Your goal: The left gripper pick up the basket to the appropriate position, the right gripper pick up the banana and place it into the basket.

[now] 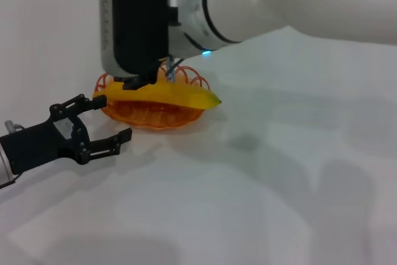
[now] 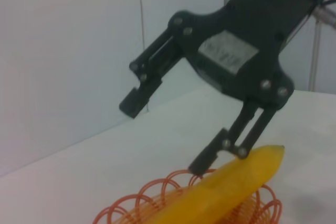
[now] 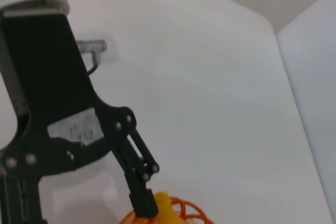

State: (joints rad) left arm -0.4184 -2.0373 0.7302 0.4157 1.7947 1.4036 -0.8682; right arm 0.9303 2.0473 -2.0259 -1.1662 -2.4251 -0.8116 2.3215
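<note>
Nearest the robot, on the left of the white table (image 1: 279, 203), the left gripper (image 1: 113, 119) rests low with its open-frame fingers spread and nothing between them, its far fingertip just beside the near-left rim of the basket (image 1: 152, 115), which it does not hold. Just beyond it the orange wire basket sits on the table with the banana (image 1: 170, 95) lying across it, the dark tip poking past the rim on the right. Above the banana's left half hangs the right gripper (image 1: 144, 80), its jaws parted wide; in the left wrist view one fingertip (image 2: 202, 163) touches the top of the fruit while the other stands clear in the air, so the banana appears released and already in place. The banana looks firm, smooth and moderately heavy, likely slippery under hard pads and easily bruised; the thick middle is the best hold. The basket looks light, springy and open-looped, best pinched at its scalloped rim.
</note>
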